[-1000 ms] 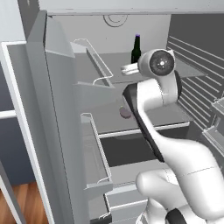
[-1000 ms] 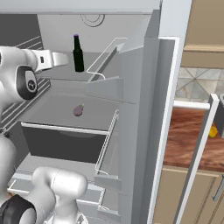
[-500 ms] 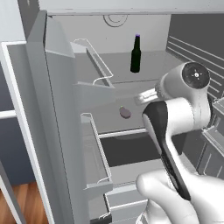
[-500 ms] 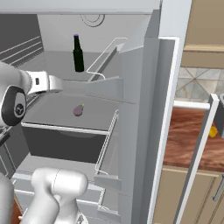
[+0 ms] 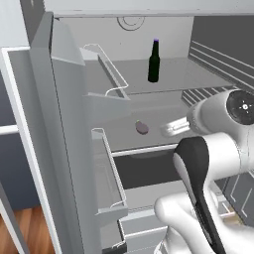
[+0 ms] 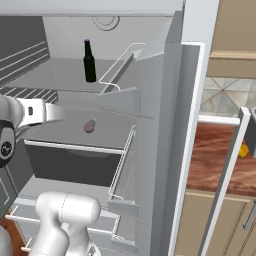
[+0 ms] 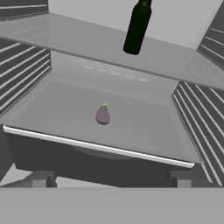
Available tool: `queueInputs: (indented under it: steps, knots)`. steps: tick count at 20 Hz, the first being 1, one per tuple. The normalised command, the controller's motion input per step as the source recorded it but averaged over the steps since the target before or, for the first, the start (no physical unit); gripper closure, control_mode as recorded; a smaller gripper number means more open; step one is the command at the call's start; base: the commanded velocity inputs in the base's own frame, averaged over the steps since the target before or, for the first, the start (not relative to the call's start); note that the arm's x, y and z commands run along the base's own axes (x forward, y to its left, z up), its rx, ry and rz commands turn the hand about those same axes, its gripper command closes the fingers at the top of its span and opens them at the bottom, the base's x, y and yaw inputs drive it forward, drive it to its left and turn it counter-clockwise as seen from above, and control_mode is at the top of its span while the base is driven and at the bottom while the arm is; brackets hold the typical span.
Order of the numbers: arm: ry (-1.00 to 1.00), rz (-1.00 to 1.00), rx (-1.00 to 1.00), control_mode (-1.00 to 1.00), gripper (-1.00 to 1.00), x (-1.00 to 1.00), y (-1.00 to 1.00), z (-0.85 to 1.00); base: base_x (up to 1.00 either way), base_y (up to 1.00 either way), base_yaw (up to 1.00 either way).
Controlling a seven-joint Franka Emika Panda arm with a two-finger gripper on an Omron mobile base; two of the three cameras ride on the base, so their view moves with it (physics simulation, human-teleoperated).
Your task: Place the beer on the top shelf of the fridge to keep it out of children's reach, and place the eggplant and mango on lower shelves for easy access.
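The beer [image 5: 154, 61] [image 6: 89, 61] [image 7: 137, 28] stands upright on the top shelf [image 5: 198, 74] [image 6: 50, 77] [image 7: 65, 37] of the open fridge [image 5: 54, 124]. On the lower shelf [image 5: 124, 141] [image 7: 144, 131] lies the eggplant [image 5: 142, 128] [image 6: 89, 126] [image 7: 103, 114], well behind the white front rim. My gripper [image 5: 168, 129] [image 6: 57, 112] hangs open and holds nothing, in front of that shelf and level with it, to the right of the eggplant. The mango [image 6: 243, 149] rests on the brown counter outside the fridge, partly hidden behind the door's edge.
A dark drawer [image 5: 149, 168] [image 6: 65, 162] sits under the lower shelf. Wire-railed door bins [image 5: 109, 69] [image 6: 120, 165] line the open door. Ribbed walls [image 7: 22, 74] close in both sides. The counter [image 6: 220, 160] runs to the right, with beige cabinets below.
My hand has drawn back from beside the beer on the top shelf and dropped to the lower shelf's level. The beer stays standing. The eggplant has not moved.
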Motion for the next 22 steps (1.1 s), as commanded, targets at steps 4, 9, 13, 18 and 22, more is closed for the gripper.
queueInputs:
  steps: [4, 9, 13, 18, 22]
  knots:
    - [0.02, 0.00, 0.00, -1.00, -1.00, -0.47, 0.00, -0.01, 0.00, 0.00, 0.00]
    - [0.00, 0.00, 0.00, 1.00, -1.00, 0.00, 0.00, 0.00, -0.65, 0.05, -0.14]
    - [0.00, 0.00, 0.00, 1.00, -1.00, 0.00, 0.00, 0.00, -0.64, 0.31, -0.36]
    - [0.00, 0.00, 0.00, 1.00, -1.00, 0.00, 0.00, 0.00, -0.53, 0.48, -0.40]
    - [0.00, 0.00, 0.00, 1.00, -1.00, 0.00, 0.00, 0.00, -0.48, 0.27, -0.45]
